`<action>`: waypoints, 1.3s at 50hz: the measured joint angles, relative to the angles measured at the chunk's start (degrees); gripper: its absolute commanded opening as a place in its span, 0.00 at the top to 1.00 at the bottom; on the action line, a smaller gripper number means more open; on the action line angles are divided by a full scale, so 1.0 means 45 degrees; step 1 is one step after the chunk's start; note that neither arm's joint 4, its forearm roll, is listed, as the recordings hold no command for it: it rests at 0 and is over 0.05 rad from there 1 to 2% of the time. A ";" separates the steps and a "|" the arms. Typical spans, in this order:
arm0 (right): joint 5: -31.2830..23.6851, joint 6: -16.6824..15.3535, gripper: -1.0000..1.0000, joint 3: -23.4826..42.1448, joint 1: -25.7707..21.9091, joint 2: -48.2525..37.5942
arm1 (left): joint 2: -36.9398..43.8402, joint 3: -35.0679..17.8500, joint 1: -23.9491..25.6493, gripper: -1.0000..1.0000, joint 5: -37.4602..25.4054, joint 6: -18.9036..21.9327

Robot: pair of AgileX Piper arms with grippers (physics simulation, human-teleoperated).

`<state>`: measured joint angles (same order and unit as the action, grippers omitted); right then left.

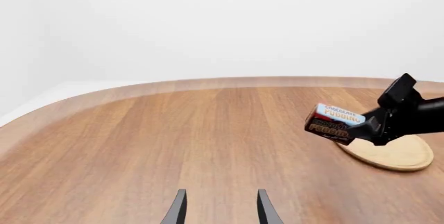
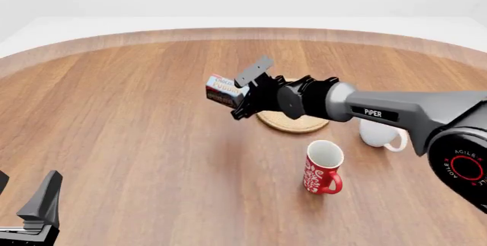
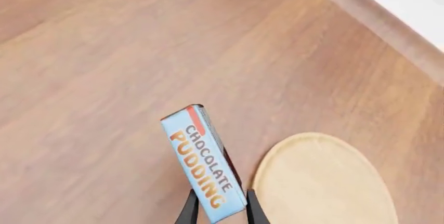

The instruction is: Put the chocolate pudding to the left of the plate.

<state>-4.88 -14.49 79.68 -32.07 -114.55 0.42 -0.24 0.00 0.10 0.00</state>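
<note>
Right tool (image 2: pixel 242 99) gripped pudding box (image 2: pixel 223 90) above desk (image 2: pixel 137 120), just left of plate (image 2: pixel 297 124); best lowered level before letting go; left tool (image 1: pixel 219 208) sat wide, idle.

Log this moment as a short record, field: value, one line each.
held item: chocolate pudding, lifted off the table
holder: right gripper, shut on the box
plate: on the table, bare, just right of the box
left gripper: open, holding nothing
bystanders: red mug, white mug
</note>
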 measured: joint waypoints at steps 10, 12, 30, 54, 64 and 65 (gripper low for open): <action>-0.0392 -0.0053 1.00 0.1325 0.0286 -0.1137 | 0.0000 0.0000 0.0000 0.00 0.0000 0.0000; -0.0448 -0.0050 1.00 0.1544 0.0326 -0.1351 | 0.0000 0.0000 0.0000 0.00 0.0000 0.0000; -0.0748 0.0045 1.00 0.2841 0.0443 -0.2791 | 0.0000 0.0000 0.0000 0.00 0.0000 0.0000; -0.0854 0.0258 1.00 0.3622 0.0344 -0.3643 | 0.0000 0.0000 0.0000 0.00 0.0000 0.0000; -0.0878 0.0311 0.00 0.3667 0.0290 -0.3882 | 0.0000 0.0000 0.0000 0.00 0.0000 0.0000; -0.0883 0.0305 0.00 0.3663 0.0285 -0.3914 | 0.0000 0.0000 0.0000 0.00 0.0000 0.0000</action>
<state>-8.85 -13.12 96.16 -30.79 -132.16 0.42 -0.24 0.00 0.10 0.00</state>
